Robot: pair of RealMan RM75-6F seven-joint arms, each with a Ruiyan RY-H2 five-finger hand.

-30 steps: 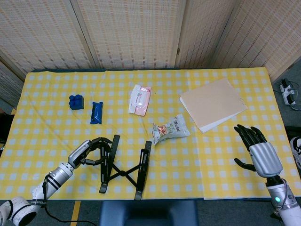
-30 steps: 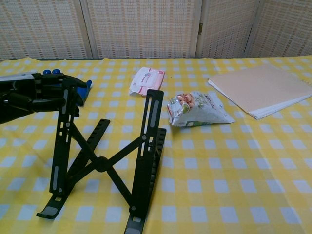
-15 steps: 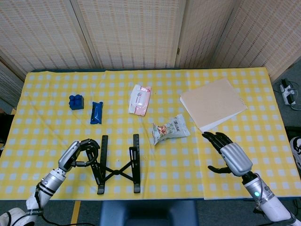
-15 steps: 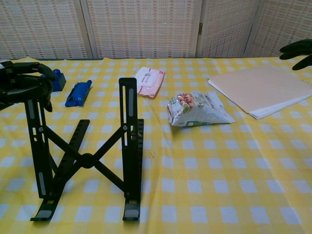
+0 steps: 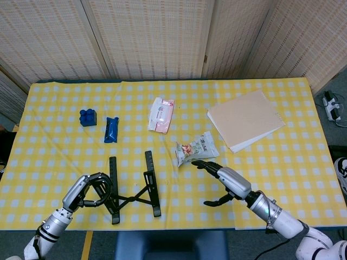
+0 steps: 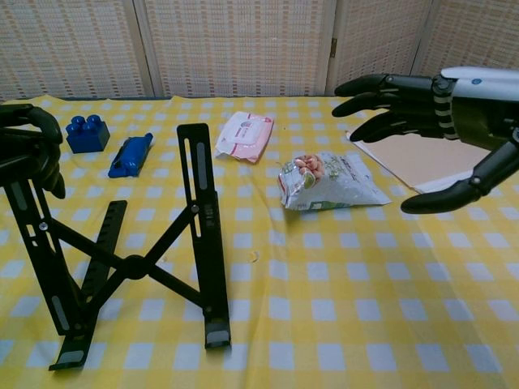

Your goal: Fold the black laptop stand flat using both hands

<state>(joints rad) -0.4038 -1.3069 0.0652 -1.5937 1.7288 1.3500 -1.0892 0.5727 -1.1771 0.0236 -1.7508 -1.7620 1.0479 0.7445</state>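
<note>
Woven cane screens close off the room behind a table [image 5: 271,103] covered by a yellow-and-white checked cloth.

Near the front edge, toward the left corner, stands the black folding laptop stand [image 5: 132,185], two slotted rails joined by a crossed brace. Its rails run from the front edge toward the back, and in the chest view they rise steeply with their feet at the front edge.

My left hand [image 5: 87,188] curls around the top of the left rail, fingers [image 6: 45,154] hooked over it.

My right hand [image 5: 223,179] hovers right of the stand and well apart from it, holding nothing, fingers spread and pointing left, thumb held out below them. Its fingertips lie just in front of a crinkled green-and-white snack packet [image 5: 196,148].

Further back lie a pink-and-white wipes pack [image 5: 161,114], a blue wrapped packet [image 5: 111,129] and a blue toy brick [image 5: 88,117]. A tan cardboard folder on white sheets [image 5: 245,119] sits toward the right edge.
</note>
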